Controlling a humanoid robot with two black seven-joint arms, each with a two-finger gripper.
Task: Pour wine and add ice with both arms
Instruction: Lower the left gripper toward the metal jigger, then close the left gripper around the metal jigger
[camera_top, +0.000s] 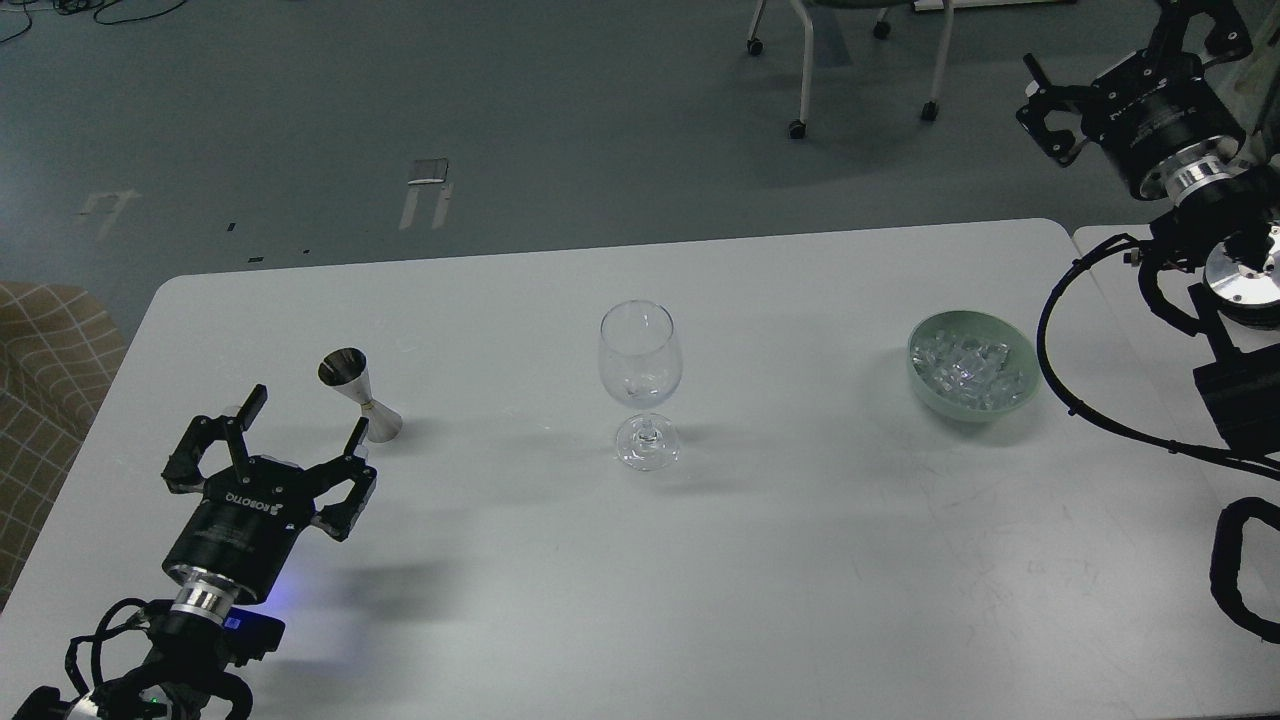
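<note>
An empty-looking clear wine glass stands upright at the middle of the white table. A small steel jigger stands to its left; I cannot see any wine in its dark mouth. The ice, many small clear cubes, lies in a pale green bowl to the right. My left gripper is open and empty, low over the table just in front and left of the jigger, apart from it. My right gripper is open and empty, high beyond the table's far right corner, partly cut off by the top edge.
A second table edge adjoins on the right under my right arm. A checked tan cushion lies off the table's left edge. Chair legs on castors stand on the floor behind.
</note>
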